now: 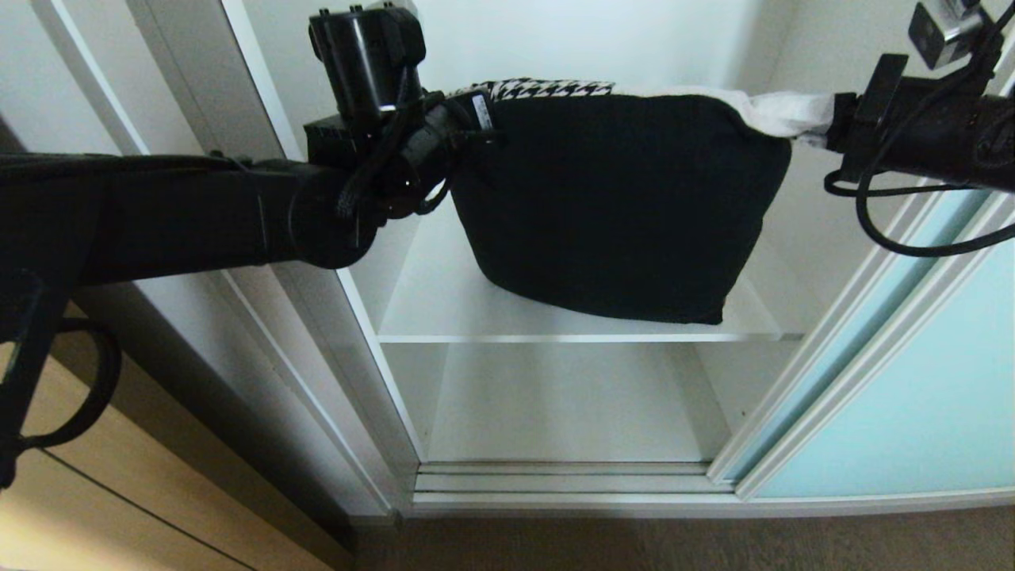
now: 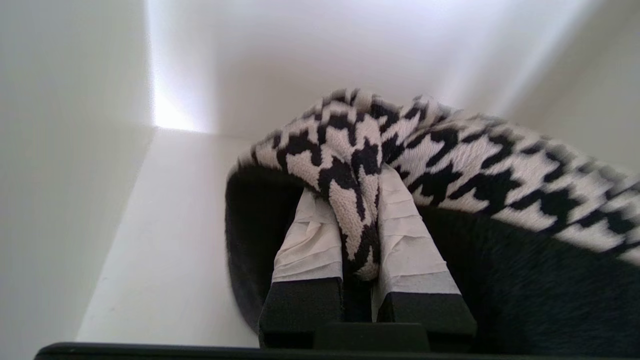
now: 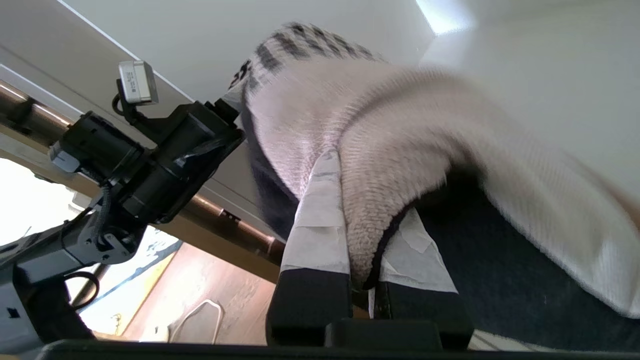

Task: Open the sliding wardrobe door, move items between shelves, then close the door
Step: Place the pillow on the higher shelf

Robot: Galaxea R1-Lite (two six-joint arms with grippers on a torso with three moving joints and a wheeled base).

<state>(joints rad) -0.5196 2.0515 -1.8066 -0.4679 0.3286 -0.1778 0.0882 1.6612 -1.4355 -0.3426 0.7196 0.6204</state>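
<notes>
Head view, left to right. Left hand [image 1: 468, 119], upper left of centre, clenched on the cushion [image 1: 618, 206] at its houndstooth corner; left wrist view shows a fabric fold pinched between the taped fingers [image 2: 310, 240]. Cushion hangs at frame centre, black underside facing the camera, above the upper shelf [image 1: 444, 305]; lower shelf [image 1: 555, 412] beneath. Right hand [image 1: 825, 123], upper right, clenched on the cream corner. Sliding wardrobe door [image 1: 912, 396], lower right, stands slid aside.
</notes>
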